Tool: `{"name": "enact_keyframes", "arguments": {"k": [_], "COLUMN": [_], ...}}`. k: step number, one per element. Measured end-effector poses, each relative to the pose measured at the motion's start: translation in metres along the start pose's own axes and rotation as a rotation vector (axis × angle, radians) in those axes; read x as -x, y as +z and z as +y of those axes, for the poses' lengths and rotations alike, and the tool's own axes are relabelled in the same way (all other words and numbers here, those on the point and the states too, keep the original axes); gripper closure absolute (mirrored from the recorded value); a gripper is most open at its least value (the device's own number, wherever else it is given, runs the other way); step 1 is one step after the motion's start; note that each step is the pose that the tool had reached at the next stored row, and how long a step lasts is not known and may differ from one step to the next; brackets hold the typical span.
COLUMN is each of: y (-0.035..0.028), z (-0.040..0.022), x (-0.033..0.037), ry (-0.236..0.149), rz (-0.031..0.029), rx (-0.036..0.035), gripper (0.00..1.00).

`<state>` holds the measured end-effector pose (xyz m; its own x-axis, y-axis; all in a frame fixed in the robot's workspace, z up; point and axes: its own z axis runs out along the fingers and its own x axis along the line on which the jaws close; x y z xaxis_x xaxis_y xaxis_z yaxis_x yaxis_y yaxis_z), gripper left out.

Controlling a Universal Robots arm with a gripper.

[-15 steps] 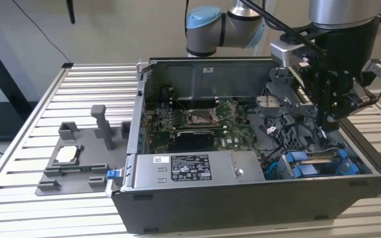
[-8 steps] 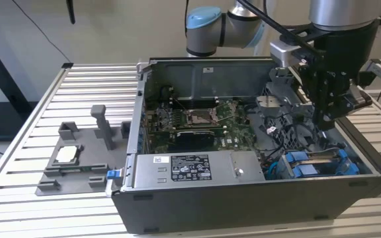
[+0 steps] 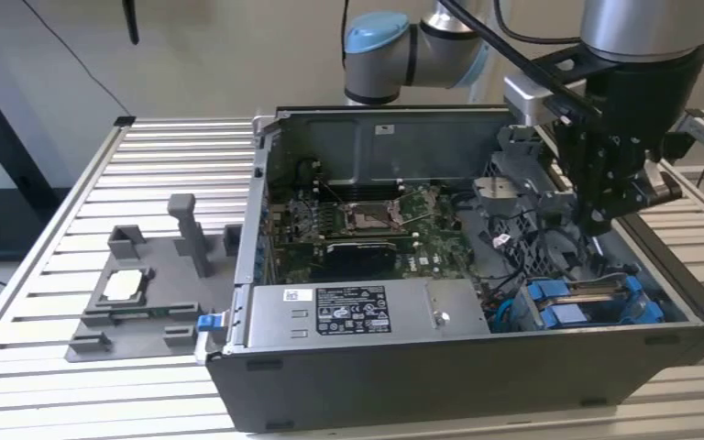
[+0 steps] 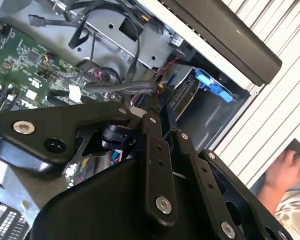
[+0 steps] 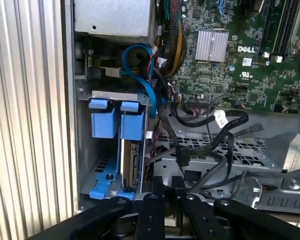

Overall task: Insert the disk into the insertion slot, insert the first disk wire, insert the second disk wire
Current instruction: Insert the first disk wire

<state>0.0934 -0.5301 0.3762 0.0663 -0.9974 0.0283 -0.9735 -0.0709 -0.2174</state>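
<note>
Firstly, at the exterior view's left, a grey plastic fixture point(image 3: 144, 312) sits on a slatted metal table point(image 3: 71, 183). Beside it, filling the middle of the frame, an open computer case point(image 3: 450, 385) shows a green motherboard point(image 3: 365, 229) and, lower centre, a silver power-supply box point(image 3: 365, 312). At the lower right of the case, the disk point(image 3: 590, 291) lies seated in the insertion slot point(image 3: 526, 316), framed by its blue tabs point(image 3: 566, 316); the first wrist view shows its metal edge point(image 5: 130, 165) inside the cage. At the upper right, the black gripper point(image 3: 615, 206) hangs over the drive end of the case. In the second wrist view its tips point(image 4: 152, 112) are drawn close together and appear to pinch the end of a flat dark disk wire point(image 4: 122, 89), though that contact is partly hidden. A person's hand point(image 4: 285, 170) is visible beyond the table's edge. The disk is likely dense, rigid and sensitive to knocks, so it is best handled by its blue carrier. The wire is probably light and floppy, so it is best held at its stiff plug, not along the limp cord.
</note>
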Motion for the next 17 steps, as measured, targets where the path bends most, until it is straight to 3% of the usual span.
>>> {"name": "enact_keyframes", "arguments": {"k": [2, 7, 11, 13, 17], "y": [0.0010, 0.0051, 0.0074, 0.0086, 0.0101], "z": [-0.0018, -0.0082, -0.0131, -0.0159, -0.0201], "x": [-0.0031, -0.0098, -0.0131, -0.0143, -0.0162], "ry": [0.000, -0.001, -0.001, 0.002, 0.008], "rz": [-0.0016, -0.0047, -0.0110, -0.0255, -0.0670], "rx": [0.0223, 0.0649, 0.1054, 0.1120, 0.1206], "gripper": [0.81, 0.81, 0.81, 0.81, 0.81]}}
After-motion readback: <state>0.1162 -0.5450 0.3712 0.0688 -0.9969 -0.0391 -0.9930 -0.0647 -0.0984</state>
